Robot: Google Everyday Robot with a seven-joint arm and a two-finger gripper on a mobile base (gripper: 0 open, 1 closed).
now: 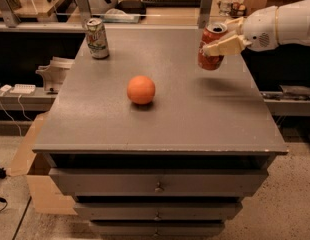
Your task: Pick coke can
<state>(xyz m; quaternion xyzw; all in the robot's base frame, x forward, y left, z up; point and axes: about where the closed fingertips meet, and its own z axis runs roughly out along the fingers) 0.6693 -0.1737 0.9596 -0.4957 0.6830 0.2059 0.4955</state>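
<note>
The coke can (210,49) is a small red can with a silver top. It hangs tilted in the air above the right side of the grey cabinet top (165,114), with its shadow on the surface below. My gripper (221,41) comes in from the right on a white arm and is shut on the coke can, one pale finger (226,46) across its front.
An orange ball (141,89) sits near the middle of the top. A pale white-green can (97,38) stands at the back left corner. Drawers are below the front edge. A cardboard box (35,184) stands on the floor at the left. Shelves with clutter are behind.
</note>
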